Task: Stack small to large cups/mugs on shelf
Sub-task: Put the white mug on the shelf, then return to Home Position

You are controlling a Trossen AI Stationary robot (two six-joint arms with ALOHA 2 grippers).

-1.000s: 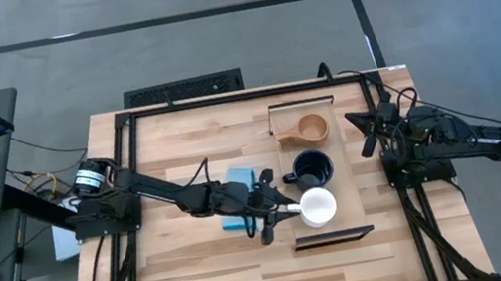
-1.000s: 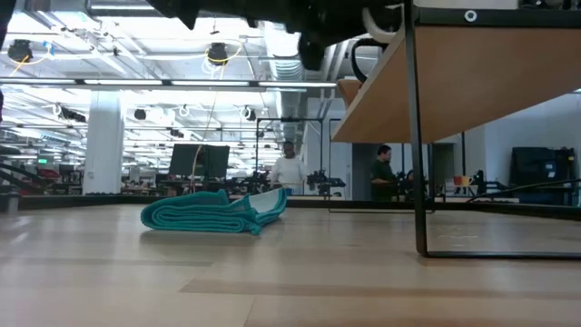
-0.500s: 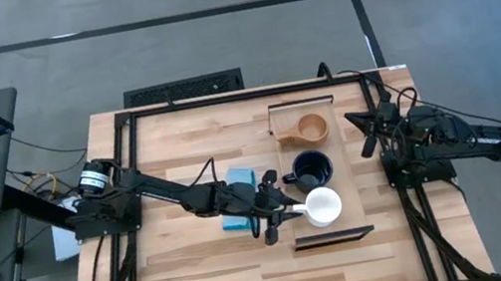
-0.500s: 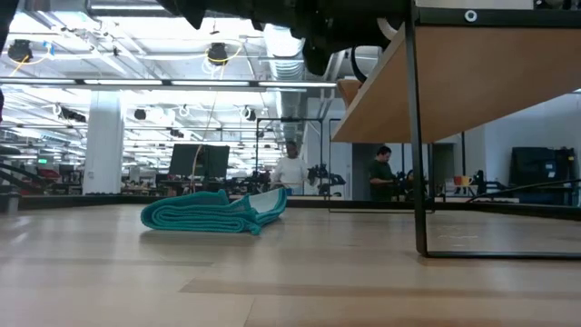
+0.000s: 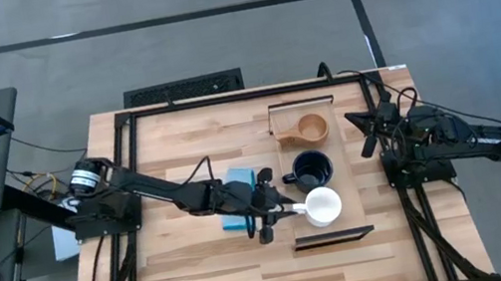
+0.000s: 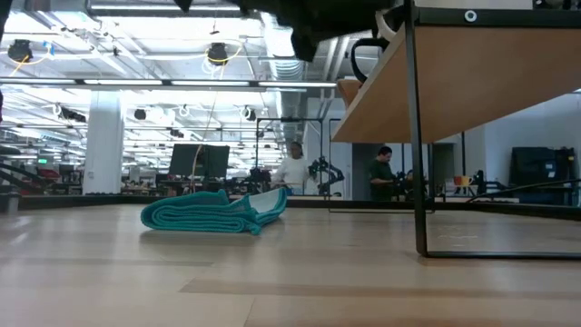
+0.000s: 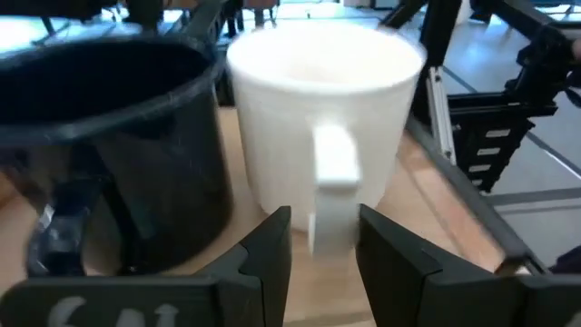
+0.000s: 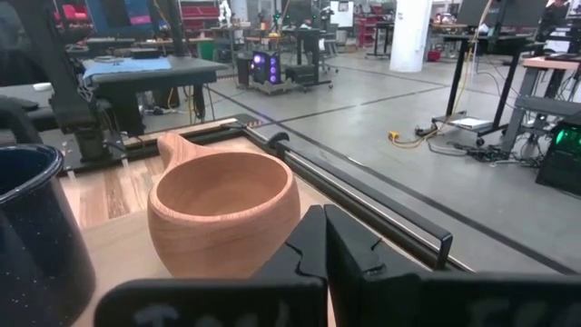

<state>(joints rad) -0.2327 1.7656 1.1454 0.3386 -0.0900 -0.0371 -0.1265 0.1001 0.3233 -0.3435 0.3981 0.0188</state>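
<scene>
On the shelf (image 5: 348, 170) stand the wooden cup (image 5: 310, 130) at its far end and the navy mug (image 5: 312, 168) in the middle. The white mug (image 5: 323, 206) is at the near end, close beside the navy mug (image 7: 118, 136). My left gripper (image 5: 287, 211) reaches level from the table's left and is part open around the white mug's handle. The fingers hide the mug's base, so I cannot tell whether it rests on the shelf. My right gripper (image 5: 357, 125) waits shut at the table's right edge, facing the wooden cup (image 8: 222, 213). My left gripper has the white mug's handle (image 7: 334, 195) between its two fingers (image 7: 272, 250), coming level from the table's left. The mug stands upright with its mouth up and its handle turned toward the gripper. Its foot is hidden behind the fingers.
A folded blue cloth (image 5: 241, 179) lies on the tabletop under my left arm, also seen in the low view (image 6: 213, 212). The shelf's dark end brackets (image 5: 335, 238) stand at its near and far ends. People stand in the room beyond the table.
My left gripper has tipped a little at the wrist, keeping its fingers around the white mug's handle. The mug has shifted slightly toward the table's right edge, further over the shelf.
</scene>
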